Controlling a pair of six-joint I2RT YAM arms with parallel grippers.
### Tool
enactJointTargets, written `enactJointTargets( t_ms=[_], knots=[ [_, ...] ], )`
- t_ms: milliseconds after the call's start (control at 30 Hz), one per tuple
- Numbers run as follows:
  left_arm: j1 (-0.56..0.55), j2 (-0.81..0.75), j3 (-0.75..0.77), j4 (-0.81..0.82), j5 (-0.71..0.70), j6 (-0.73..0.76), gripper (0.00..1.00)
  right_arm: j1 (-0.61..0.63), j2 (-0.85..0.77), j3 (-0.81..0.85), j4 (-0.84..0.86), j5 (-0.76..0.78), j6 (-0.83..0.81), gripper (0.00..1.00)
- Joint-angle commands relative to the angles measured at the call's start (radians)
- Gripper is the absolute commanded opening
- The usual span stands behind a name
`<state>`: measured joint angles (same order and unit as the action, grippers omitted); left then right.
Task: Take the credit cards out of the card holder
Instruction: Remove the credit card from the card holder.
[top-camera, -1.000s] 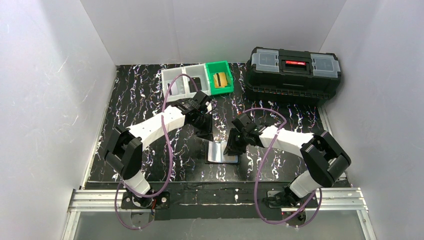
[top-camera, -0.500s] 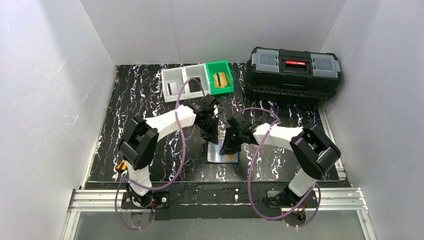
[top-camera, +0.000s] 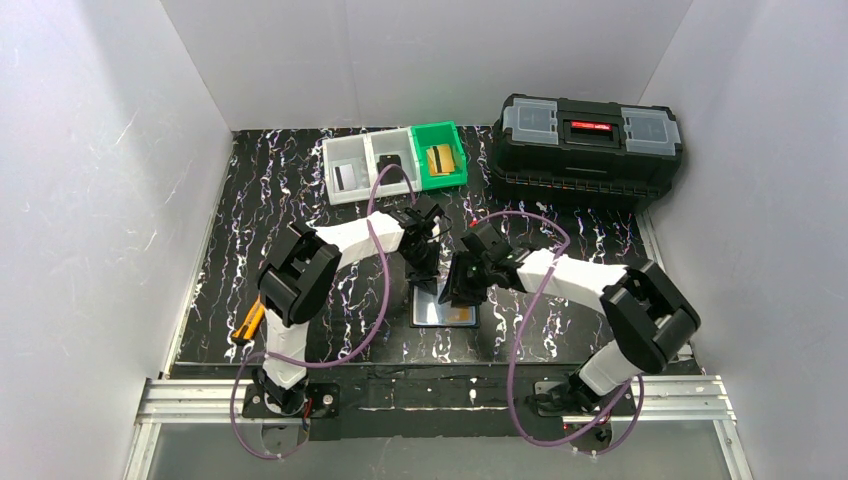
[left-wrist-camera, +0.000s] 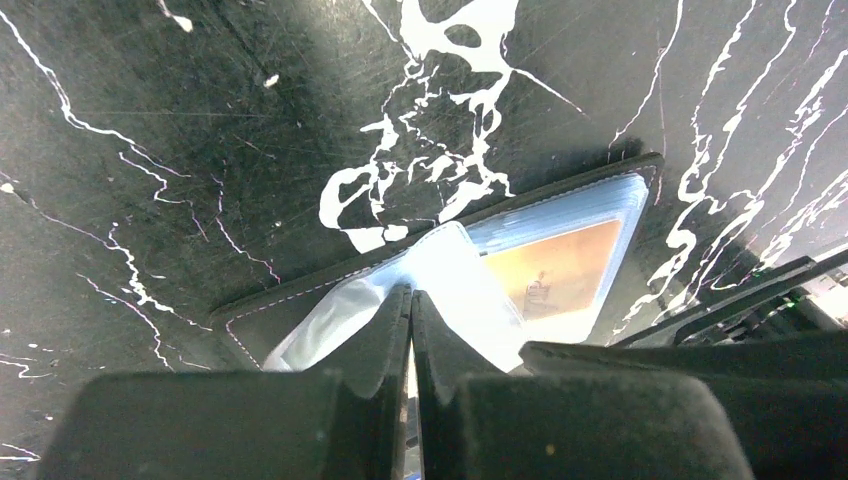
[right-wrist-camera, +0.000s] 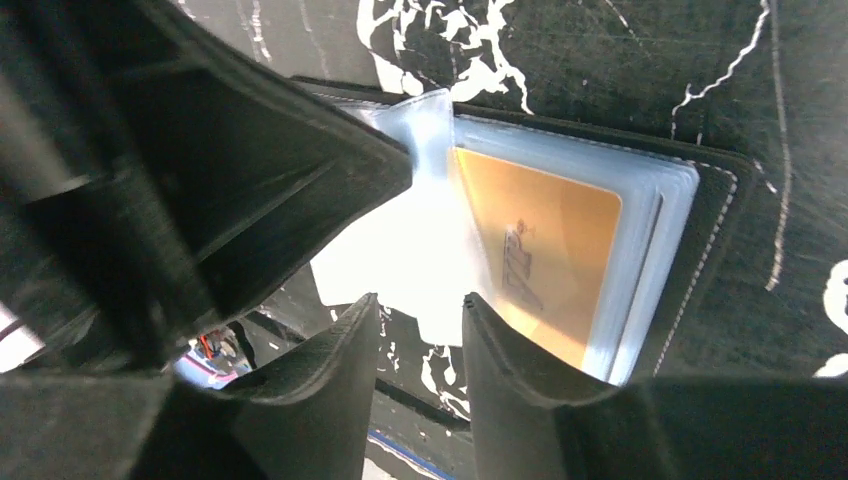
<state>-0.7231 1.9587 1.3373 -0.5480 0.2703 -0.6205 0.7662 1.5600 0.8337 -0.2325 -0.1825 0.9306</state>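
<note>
Left arm (top-camera: 330, 245) has folded its elbow in toward the middle over the last second, and its gripper has crept down onto the holder. The right arm has barely shifted. The toolbox (top-camera: 588, 140) at the back right isn't in play. The bins (top-camera: 366, 165) beside it already hold cards (top-camera: 438, 159), so I reckon we're late in the job. The holder (top-camera: 442, 312) lies open mid-mat, between both grippers. Left gripper (left-wrist-camera: 411, 305) is clamped fully shut on a clear pocket (right-wrist-camera: 400, 250), lifting that leaf aside. Right gripper (right-wrist-camera: 420, 305) hovers just above, jaws partway apart with nothing between them. The gold card (right-wrist-camera: 540, 250) sits face up inside the next pocket down. Next move as I see it: work a right finger into that pocket's mouth (can't tell which side opens), pinch only the card's edge, and slide it out.
</note>
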Motion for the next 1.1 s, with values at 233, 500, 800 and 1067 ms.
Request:
enactJointTargets(
  t_ms=[233,500,800,1067],
  knots=[
    [0.011,-0.054,-0.057,-0.002,-0.030,0.019,0.00,-0.017,-0.062,-0.046,-0.042,-0.001,-0.020,0.49],
    [0.010,-0.067,-0.052,0.001,-0.015,0.020,0.00,-0.017,-0.010,-0.050,0.015,-0.057,0.001,0.48],
    [0.011,-0.178,-0.010,-0.086,-0.097,0.045,0.14,-0.017,-0.035,-0.020,0.007,-0.071,0.013,0.19],
    [0.031,-0.312,-0.015,-0.166,-0.175,0.066,0.28,0.001,0.016,0.076,-0.020,-0.088,-0.019,0.32]
  ],
)
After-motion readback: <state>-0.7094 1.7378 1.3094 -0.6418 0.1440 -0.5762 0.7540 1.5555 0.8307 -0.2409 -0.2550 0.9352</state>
